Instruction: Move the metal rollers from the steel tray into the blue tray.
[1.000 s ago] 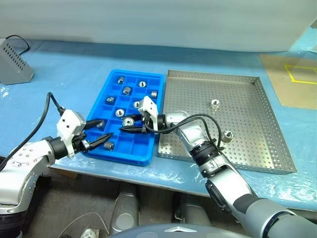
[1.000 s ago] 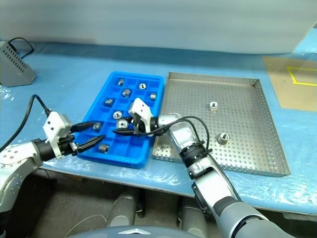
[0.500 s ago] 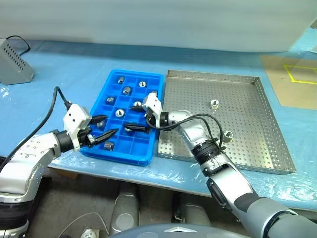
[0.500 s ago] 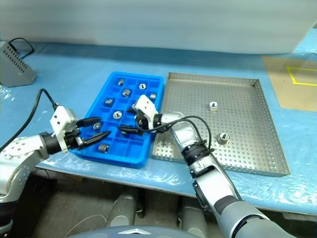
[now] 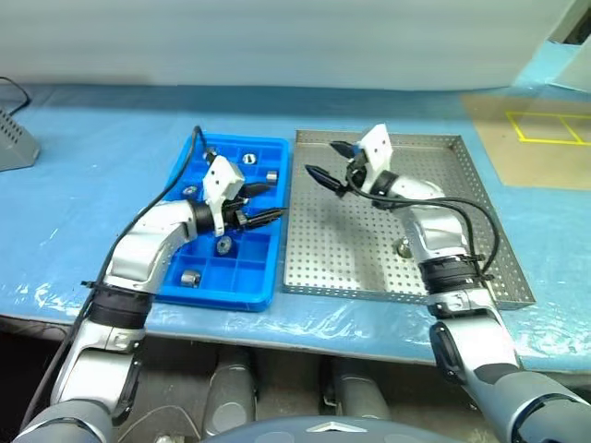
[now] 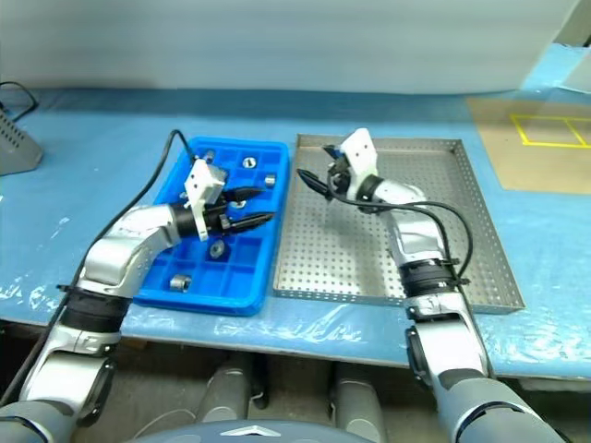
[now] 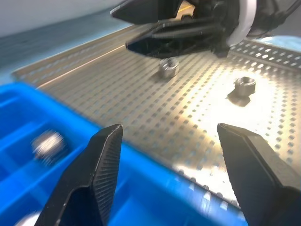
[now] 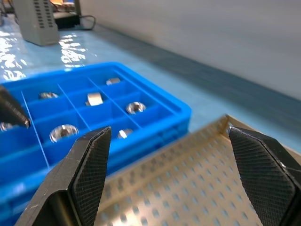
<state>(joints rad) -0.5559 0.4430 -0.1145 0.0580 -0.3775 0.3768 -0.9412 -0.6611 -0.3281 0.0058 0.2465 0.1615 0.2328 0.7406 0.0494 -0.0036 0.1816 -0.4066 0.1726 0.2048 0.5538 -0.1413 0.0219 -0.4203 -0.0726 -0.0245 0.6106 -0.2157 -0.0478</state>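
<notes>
Comparing with a second ago, the left gripper point(image 5: 259, 203), open and empty, is now over the right edge of the blue tray point(image 5: 231, 288), and the right gripper point(image 5: 329, 162), partly open then, is open wider over the steel tray point(image 5: 369, 268). The left wrist view shows two metal rollers point(image 7: 168, 67) on the steel tray; other rollers lie in blue compartments.

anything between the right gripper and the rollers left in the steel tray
Nothing visible. The right gripper, open, hangs over the steel tray, whose perforated floor is bare apart from two metal rollers. The left gripper sits apart, at the blue tray.
</notes>
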